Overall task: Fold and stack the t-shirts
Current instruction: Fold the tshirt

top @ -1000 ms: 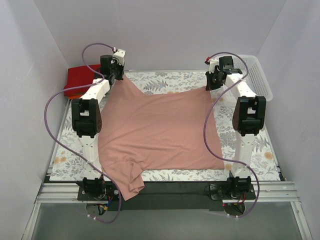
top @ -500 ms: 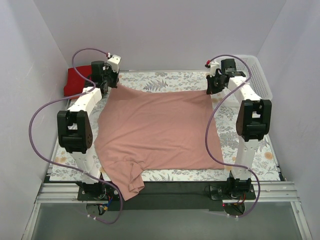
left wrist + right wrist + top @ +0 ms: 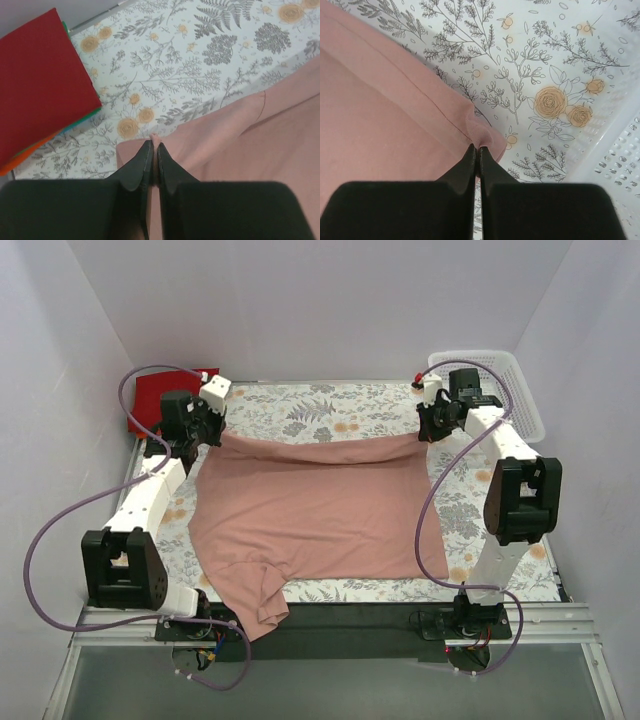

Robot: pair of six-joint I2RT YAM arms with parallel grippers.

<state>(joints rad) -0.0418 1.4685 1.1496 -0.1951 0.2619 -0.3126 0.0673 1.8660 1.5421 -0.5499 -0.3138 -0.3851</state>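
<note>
Your left tool (image 3: 154, 145) is closed tight on the far left corner of the dusty pink t-shirt (image 3: 320, 510), with a small nub of pink cloth poking out just past the fingertips in the left wrist view. Your right tool (image 3: 477, 148) is clamped the same way on the far right corner, where the hem bunches into a little fold right at the closed tips. Between the two tools the far hem runs across in a shallow sag. The rest of the shirt lies spread over the floral cloth (image 3: 320, 410) that covers the counter (image 3: 360, 612), plain side up, with no print in sight. At the near left a crumpled sleeve (image 3: 258, 602) hangs past the cloth's edge onto the counter's dark front strip. In the far left corner, beside your left tool but apart from the pink shirt, sits a folded red t-shirt (image 3: 42, 75); an orange edge (image 3: 27, 150) and a thin teal edge (image 3: 82, 118) show beneath it, so it tops a stack. The white lattice basket (image 3: 512, 390) stands at the far right on the cloth, close to your right tool, and its wall fills the right wrist view's lower right corner.
</note>
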